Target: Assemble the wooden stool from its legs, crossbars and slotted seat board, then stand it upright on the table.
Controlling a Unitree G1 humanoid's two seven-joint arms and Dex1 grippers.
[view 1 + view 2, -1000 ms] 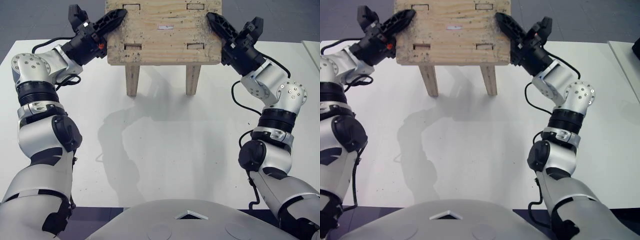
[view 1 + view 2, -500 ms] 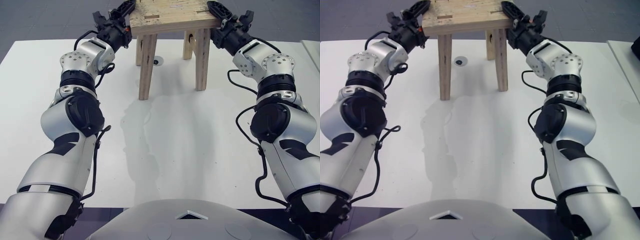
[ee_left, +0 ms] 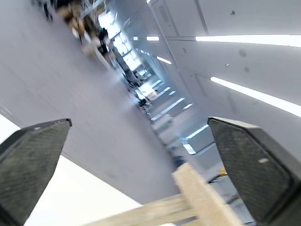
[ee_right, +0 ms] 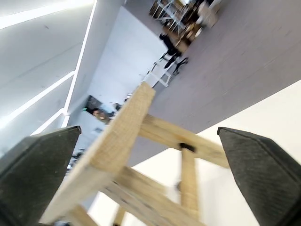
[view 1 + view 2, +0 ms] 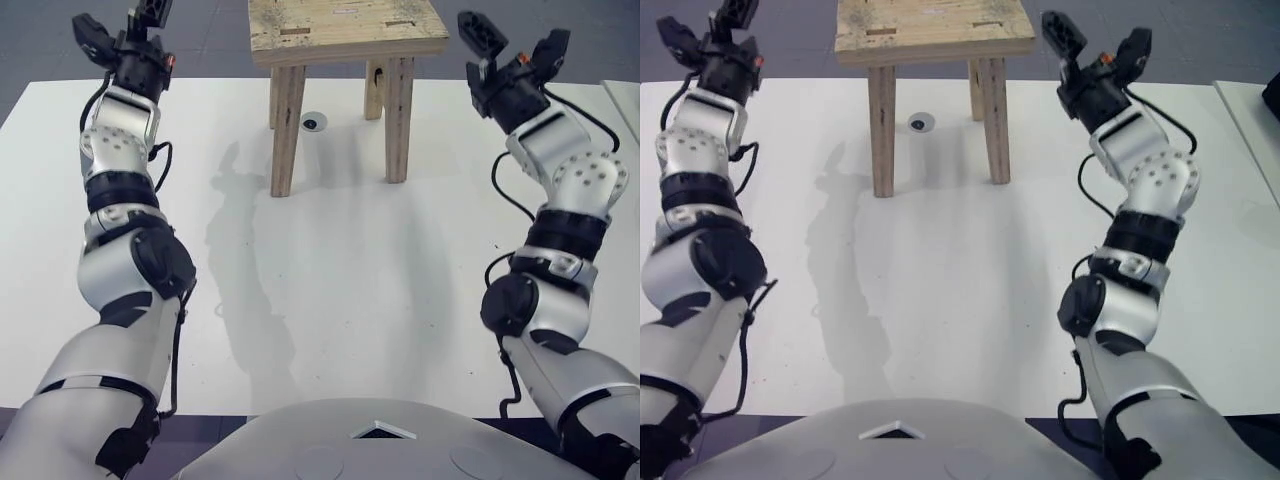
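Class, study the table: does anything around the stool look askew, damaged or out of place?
The stool stands level on the table, with no visible damage. The only stray thing is a small round dark object lying on the table between its legs; what it is cannot be told.

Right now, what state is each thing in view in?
wooden stool: assembled, standing upright on the table, ungripped.
left end effector: open, empty, clear of the stool's left side.
right end effector: open, empty, clear of the stool's right side.
small round object: lying on the table among the stool's legs.
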